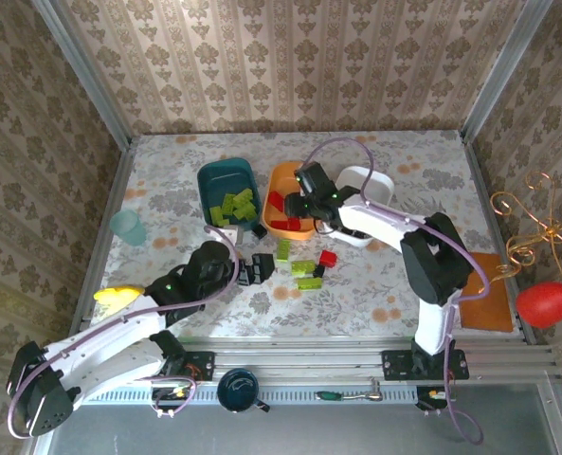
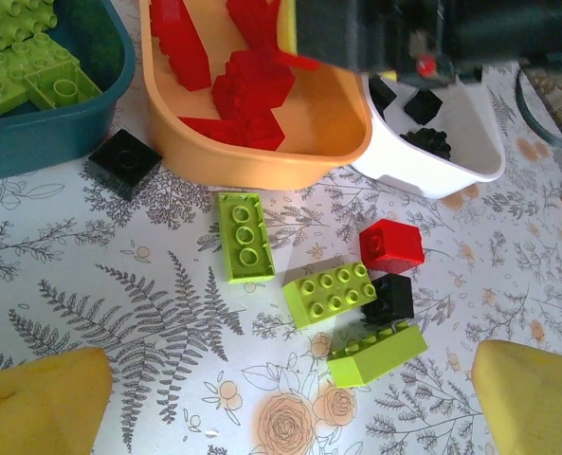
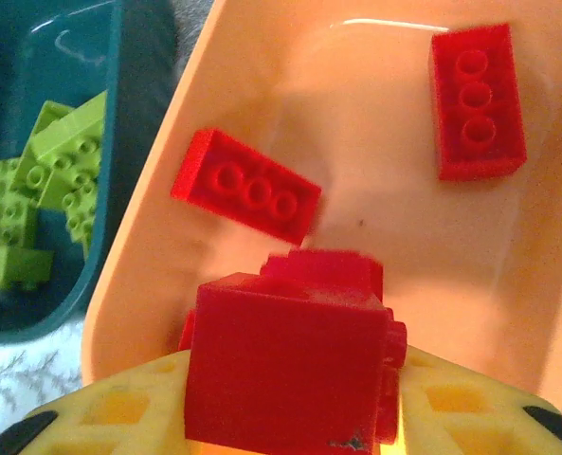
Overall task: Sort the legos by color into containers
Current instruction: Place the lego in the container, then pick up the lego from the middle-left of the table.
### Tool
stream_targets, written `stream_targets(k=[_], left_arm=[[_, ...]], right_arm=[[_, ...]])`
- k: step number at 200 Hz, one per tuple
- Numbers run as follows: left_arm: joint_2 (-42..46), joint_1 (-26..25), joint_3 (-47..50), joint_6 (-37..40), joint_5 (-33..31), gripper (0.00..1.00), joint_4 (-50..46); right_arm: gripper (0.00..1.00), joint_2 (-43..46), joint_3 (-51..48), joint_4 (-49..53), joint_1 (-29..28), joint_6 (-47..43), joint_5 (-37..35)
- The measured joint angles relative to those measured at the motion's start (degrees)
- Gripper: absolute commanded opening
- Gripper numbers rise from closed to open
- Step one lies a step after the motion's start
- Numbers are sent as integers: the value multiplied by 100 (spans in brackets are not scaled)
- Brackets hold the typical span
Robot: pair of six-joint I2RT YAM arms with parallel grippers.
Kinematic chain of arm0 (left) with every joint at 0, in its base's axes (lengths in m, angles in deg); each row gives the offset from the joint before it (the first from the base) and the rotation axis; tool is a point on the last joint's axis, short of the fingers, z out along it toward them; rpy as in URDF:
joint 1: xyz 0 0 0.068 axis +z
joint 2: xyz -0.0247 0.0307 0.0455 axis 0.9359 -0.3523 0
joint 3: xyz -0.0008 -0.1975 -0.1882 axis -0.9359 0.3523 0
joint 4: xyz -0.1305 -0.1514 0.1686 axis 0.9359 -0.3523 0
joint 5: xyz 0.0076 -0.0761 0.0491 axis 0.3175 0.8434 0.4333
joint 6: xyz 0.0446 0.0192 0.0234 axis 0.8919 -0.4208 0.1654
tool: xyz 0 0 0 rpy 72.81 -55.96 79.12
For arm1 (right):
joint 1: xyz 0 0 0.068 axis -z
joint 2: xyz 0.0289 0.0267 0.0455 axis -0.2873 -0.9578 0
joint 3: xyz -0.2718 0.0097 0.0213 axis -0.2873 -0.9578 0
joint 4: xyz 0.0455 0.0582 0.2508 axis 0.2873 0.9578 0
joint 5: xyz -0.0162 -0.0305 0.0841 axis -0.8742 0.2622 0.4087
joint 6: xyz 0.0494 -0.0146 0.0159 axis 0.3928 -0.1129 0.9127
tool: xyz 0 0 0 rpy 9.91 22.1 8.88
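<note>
Right claw point(image 3: 290, 403) over the orange tub point(image 3: 262, 57), fingers part open. One red brick point(image 3: 285, 346) sits between its yellow fingers point(image 3: 110, 412), close to the lens and slightly blurred; cannot tell whether it is pinched or loose. At least three more reds on the tub floor below, two of them upside down, each showing three hollow tubes in a row: near long red point(image 3: 247, 185) toward the teal side, far long red point(image 3: 477, 100) toward the opposite wall. Left claw point(image 2: 281, 417) gaping wide, nothing in it, hanging well above the counter point(image 2: 91, 284). Tubs: three in a row, teal tub point(image 2: 34, 142), orange, white tub point(image 2: 451, 171); orange and white look to touch. Loose bricks on the counter: six. Lime green, three: long green point(image 2: 241, 234) just in front of the orange tub, eight-stud green point(image 2: 330, 292), tipped green point(image 2: 375, 353) on its side. Red, one: loose red point(image 2: 391, 244). Black, two: middle black point(image 2: 388, 297) set between the loose red, the eight-stud green and the tipped green; lone black point(image 2: 124, 161) just beside the teal tub. Teal tub holds a lime green heap point(image 3: 34, 209), number unclear. White tub: three black pieces point(image 2: 423, 104) visible, part of the tub hidden behind the right arm. Cups, two: pale-blue cup point(image 1: 127, 227) at the counter's left edge, dark round cup point(image 1: 238, 389) on the near rail between the arm bases.
</note>
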Motion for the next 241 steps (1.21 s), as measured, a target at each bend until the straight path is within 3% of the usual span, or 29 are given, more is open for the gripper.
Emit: stream_targets(k=[19, 63, 126, 153, 175, 241], left_arm=[[-107, -48, 2, -9, 17, 97, 0], [-682, -188, 0, -7, 96, 97, 48], [-2461, -1003, -817, 275, 120, 94, 81], [-3381, -1480, -1515, 470, -131, 96, 26], [-3971, -1766, -1971, 632, -428, 92, -76], [-4920, -1873, -2514, 1165, -1010, 82, -339]], right_arm=[[73, -223, 505, 155, 48, 31, 22], [74, -50, 645, 251, 68, 28, 98], [75, 1744, -1394, -181, 68, 221, 131], [75, 2350, -2258, -358, 68, 310, 127], [75, 2778, -2837, -378, 68, 350, 105], [76, 4026, -3759, -420, 79, 505, -15]])
